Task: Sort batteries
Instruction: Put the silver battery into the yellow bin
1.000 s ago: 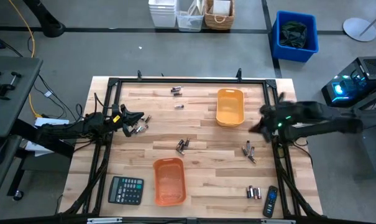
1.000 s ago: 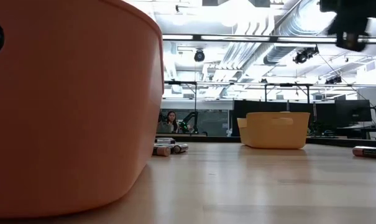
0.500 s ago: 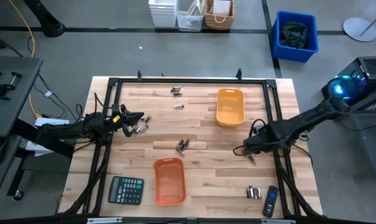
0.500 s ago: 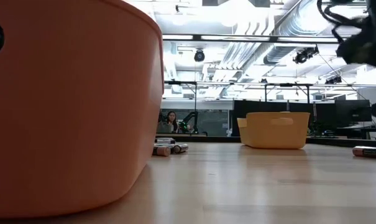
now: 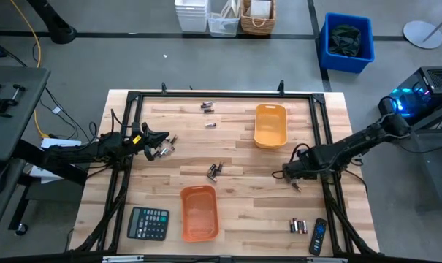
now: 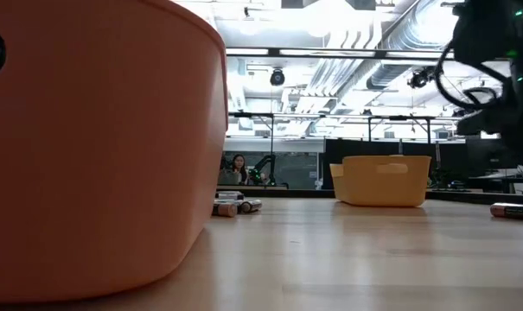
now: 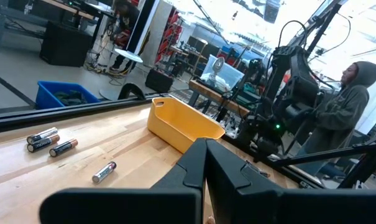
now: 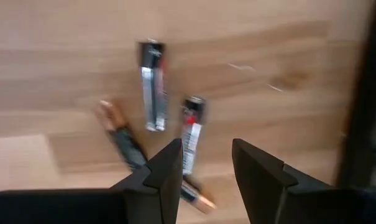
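Since half a second ago the right gripper (image 5: pixel 288 174) has shifted only slightly, and its fingers (image 8: pixel 262 171) stand apart just above a small cluster of batteries (image 8: pixel 154 86) on the right side of the wooden table (image 5: pixel 242 153). More batteries (image 5: pixel 215 172) lie at the centre, near the far edge, and close to the remote control (image 5: pixel 318 237). Left gripper (image 5: pixel 162 136) waits with fingers together beside batteries at the left. Two orange trays (image 5: pixel 199 212) and a calculator (image 5: pixel 148 223) also sit there. Beyond the table a person (image 7: pixel 344 118) stands.
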`<action>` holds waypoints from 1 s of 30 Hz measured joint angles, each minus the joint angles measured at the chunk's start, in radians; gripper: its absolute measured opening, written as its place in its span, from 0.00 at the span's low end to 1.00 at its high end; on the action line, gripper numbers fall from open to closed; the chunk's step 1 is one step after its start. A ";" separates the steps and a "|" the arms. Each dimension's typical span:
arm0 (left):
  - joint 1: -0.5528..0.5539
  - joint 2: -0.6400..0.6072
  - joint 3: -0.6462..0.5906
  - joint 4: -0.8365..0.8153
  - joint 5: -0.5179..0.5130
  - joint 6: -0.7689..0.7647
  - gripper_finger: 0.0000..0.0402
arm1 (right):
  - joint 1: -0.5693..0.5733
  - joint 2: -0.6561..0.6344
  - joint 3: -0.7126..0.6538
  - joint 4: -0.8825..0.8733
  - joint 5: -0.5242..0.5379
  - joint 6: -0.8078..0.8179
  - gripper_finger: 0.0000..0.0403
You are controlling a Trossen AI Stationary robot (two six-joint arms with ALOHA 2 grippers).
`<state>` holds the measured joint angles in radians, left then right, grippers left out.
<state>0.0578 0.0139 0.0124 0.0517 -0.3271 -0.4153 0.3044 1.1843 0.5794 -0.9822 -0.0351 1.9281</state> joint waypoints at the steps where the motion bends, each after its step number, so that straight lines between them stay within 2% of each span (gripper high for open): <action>1: 0.000 0.000 0.000 0.000 0.000 0.000 0.00 | -0.007 0.000 -0.011 0.015 0.000 -0.012 0.34; 5: 0.000 0.000 0.000 0.000 0.000 0.000 0.00 | -0.032 0.000 -0.058 0.097 -0.019 -0.046 0.34; 15: 0.000 0.000 0.000 0.000 0.000 0.000 0.00 | -0.035 -0.004 -0.145 0.156 -0.054 -0.082 0.32; 17: 0.000 0.000 0.000 0.000 0.000 0.000 0.00 | -0.036 -0.004 -0.146 0.147 -0.051 -0.118 0.28; 20: 0.000 0.000 0.000 0.000 0.000 0.000 0.00 | -0.033 -0.005 -0.143 0.154 -0.052 -0.182 0.13; 21: 0.000 0.000 0.000 0.000 0.002 0.000 0.00 | -0.030 -0.005 -0.135 0.148 -0.051 -0.210 0.09; 24: 0.000 0.000 0.000 0.000 0.002 0.000 0.00 | -0.029 -0.010 -0.078 0.095 -0.072 -0.282 0.08; 27: 0.000 0.000 0.000 0.000 0.002 0.000 0.00 | -0.028 -0.042 0.052 0.044 -0.067 -0.344 0.08; 30: 0.000 0.000 0.000 0.000 0.003 0.000 0.00 | -0.035 -0.053 0.183 -0.045 0.036 -0.391 0.08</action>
<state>0.0576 0.0139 0.0128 0.0517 -0.3244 -0.4156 0.2692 1.1316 0.7625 -1.0269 0.0012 1.5374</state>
